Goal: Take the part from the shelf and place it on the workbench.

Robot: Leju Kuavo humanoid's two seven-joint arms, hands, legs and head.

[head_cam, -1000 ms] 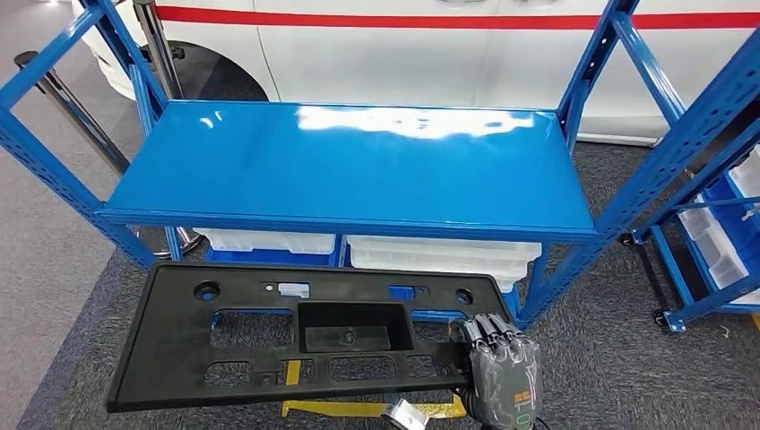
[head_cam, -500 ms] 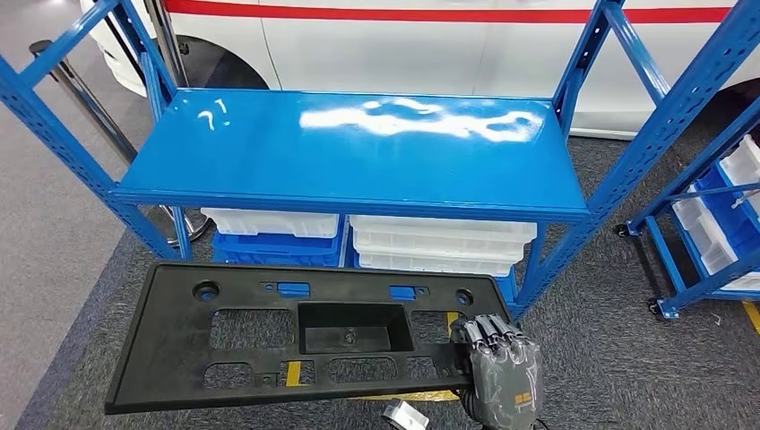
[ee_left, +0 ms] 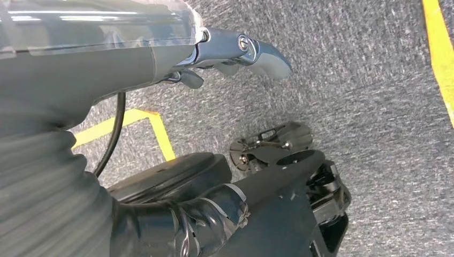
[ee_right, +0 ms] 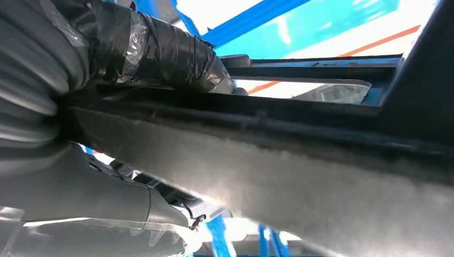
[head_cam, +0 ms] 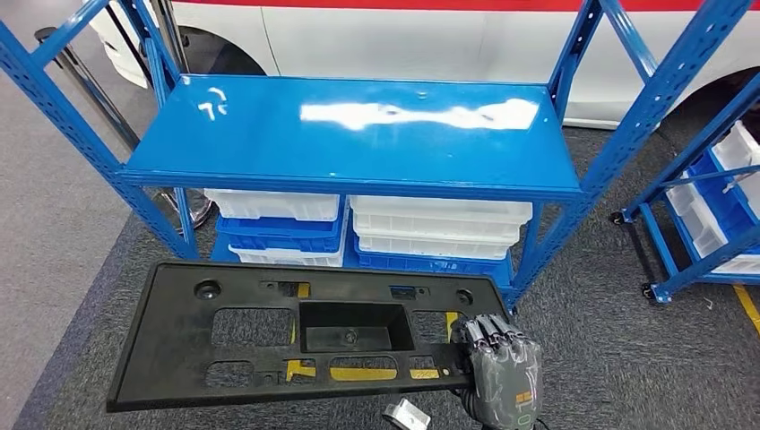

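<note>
The part is a long black plastic panel (head_cam: 179, 349) with several cut-outs and a square recess in its middle. It hangs level in front of me, low in the head view, over grey carpet. My right hand (head_cam: 504, 376) grips its right end, fingers curled over the top face. In the right wrist view the taped thumb (ee_right: 160, 53) lies against the panel's edge (ee_right: 278, 171). The panel's left end is free. In the left wrist view my left hand (ee_left: 160, 139) hangs over the floor, its fingers (ee_left: 262, 53) held apart from the thumb (ee_left: 214, 214) with nothing between them.
A blue steel shelf (head_cam: 358, 134) stands ahead, with stacked white and blue bins (head_cam: 430, 237) beneath it. A white car is parked behind it. A second blue rack (head_cam: 708, 224) stands to the right, a stanchion post (head_cam: 85, 76) at the left. Yellow tape (head_cam: 748, 309) marks the carpet.
The whole picture has shifted: the shelf now looks farther off and more of the bins beneath it shows, so the camera has moved back. The panel stays in my right hand.
</note>
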